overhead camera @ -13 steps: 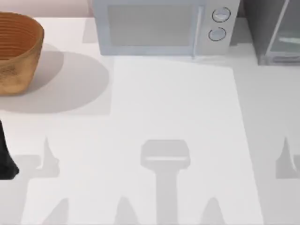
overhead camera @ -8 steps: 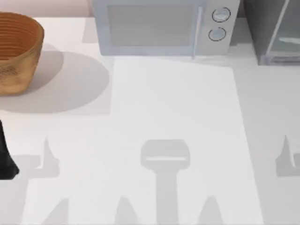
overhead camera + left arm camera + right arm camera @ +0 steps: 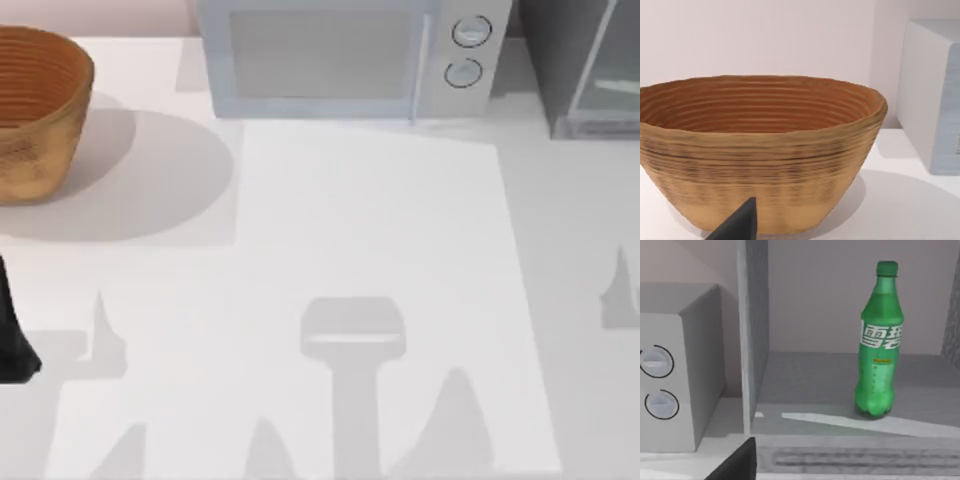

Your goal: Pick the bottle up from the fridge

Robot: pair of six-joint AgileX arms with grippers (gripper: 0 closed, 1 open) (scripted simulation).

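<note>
The shadows my right arm casts on the table (image 3: 380, 220) have shifted since a moment ago: the one at the 3 o'clock edge crept toward 1 o'clock and the one near 5 o'clock grew. I judge the arm is heading for the fridge (image 3: 560, 60). I cannot tell whether the right gripper (image 3: 735, 465) is spread or pressed together. My left arm (image 3: 12, 340) stays parked at 9 o'clock. Farther off, the bottle (image 3: 879, 340) stands upright on the fridge's floor, untouched, well apart from the gripper.

left arm (image 3: 12, 335) parked at the table's left edge.
</note>
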